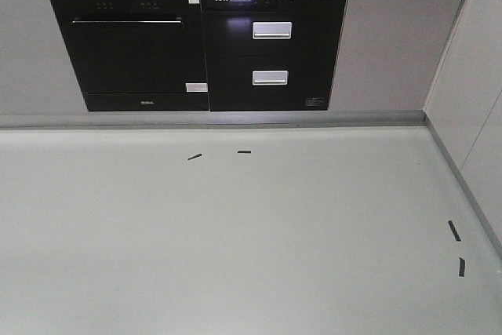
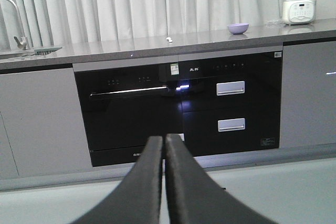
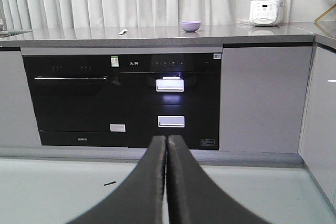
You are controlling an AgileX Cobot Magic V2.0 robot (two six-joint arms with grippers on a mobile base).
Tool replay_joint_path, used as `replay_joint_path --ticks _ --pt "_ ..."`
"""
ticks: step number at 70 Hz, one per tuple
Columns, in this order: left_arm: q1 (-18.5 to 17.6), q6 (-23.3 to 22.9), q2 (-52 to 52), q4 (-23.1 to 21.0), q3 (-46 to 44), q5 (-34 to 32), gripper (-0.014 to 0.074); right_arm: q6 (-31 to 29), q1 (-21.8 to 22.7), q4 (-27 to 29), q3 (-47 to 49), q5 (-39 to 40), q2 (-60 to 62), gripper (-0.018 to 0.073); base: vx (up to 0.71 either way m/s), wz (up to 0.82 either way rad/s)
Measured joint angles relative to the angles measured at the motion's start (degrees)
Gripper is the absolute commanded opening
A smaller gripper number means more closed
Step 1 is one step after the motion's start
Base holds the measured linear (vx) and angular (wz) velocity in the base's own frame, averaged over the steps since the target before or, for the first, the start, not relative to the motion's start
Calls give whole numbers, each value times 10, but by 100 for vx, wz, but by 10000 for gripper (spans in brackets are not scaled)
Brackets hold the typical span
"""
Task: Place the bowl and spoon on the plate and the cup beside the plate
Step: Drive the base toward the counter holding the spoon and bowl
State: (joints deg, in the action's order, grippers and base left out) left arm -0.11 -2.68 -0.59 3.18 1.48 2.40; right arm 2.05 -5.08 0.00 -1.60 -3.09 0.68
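The left pincer [image 2: 164, 141] and right pincer [image 3: 167, 140] are each pressed together, pinching nothing, facing the black appliances [image 3: 73, 103], while the bowl [image 3: 190, 25] sits on the table [image 3: 252, 36] above them, the spoon [image 3: 123, 32] lying well apart from it.

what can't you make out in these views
Plate and cup: in no view; the front view's top edge cuts off the counter.
Spoon: just a pale speck in both wrist views, too small to confirm.
Bowl inside: hidden by its own wall.
Floor near the robot: blocked by the shut left gripper and right gripper.
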Motion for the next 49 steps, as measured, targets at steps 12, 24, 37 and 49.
replay_joint_path --ticks 12,24,37,49 --pt "0 0 0 0 0 0 -6 0 0 0 0 0 0 -9 0 0" --pt "0 0 0 0 0 0 -6 0 0 0 0 0 0 -9 0 0" --pt "0 0 0 0 0 0 -6 0 0 0 0 0 0 -9 0 0" --pt "0 0 0 0 0 0 -6 0 0 0 0 0 0 -9 0 0"
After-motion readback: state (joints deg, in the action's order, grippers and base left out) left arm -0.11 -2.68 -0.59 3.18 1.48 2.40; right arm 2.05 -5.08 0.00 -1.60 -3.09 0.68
